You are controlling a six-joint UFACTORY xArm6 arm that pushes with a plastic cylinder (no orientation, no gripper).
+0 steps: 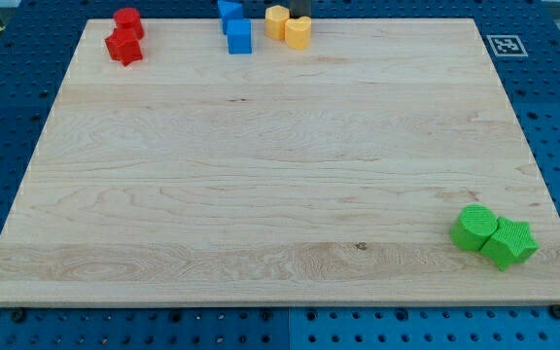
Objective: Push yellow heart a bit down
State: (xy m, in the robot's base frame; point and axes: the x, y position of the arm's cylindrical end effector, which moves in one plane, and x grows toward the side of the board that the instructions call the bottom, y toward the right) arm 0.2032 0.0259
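Observation:
The yellow heart (297, 32) sits near the board's top edge, a little right of centre. It touches a yellow hexagon-like block (276, 20) on its left. A short piece of my dark rod shows at the view's top, and my tip (300, 16) is directly above the heart, at or against its upper side. I cannot tell whether they touch.
A blue block (239, 36) and another blue block (228, 11) lie left of the yellow pair. A red cylinder (128, 19) and a red star (123, 47) are at top left. A green cylinder (473, 227) and a green star (508, 242) are at bottom right. A square marker (505, 45) is at top right.

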